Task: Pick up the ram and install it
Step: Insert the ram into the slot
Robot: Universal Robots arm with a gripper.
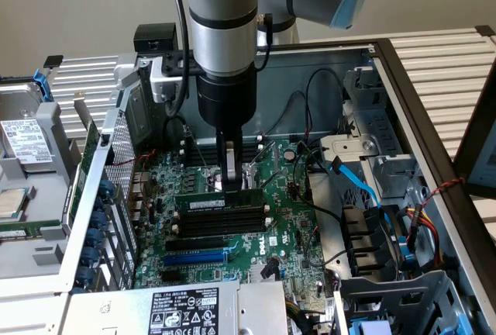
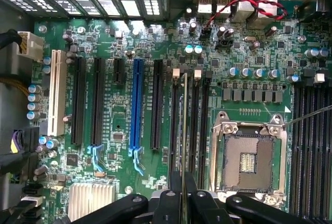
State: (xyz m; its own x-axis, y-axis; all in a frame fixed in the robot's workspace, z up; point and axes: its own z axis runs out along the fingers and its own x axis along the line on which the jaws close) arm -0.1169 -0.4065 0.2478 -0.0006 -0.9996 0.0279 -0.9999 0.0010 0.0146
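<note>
The ram is a long green stick with black chips and a small white label. It stands on edge over the black memory slots in the middle of the motherboard. My gripper reaches straight down and is shut on the ram's upper edge near its middle. In the wrist view the ram shows edge-on as a thin line, lined up along the memory slots. My gripper is pinched near the ram's middle. Whether the ram sits in a slot or just above it, I cannot tell.
A blue expansion slot lies beside the memory slots. The open CPU socket is on their other side. Blue cables and drive bays crowd the exterior view's right. A labelled power supply sits in front.
</note>
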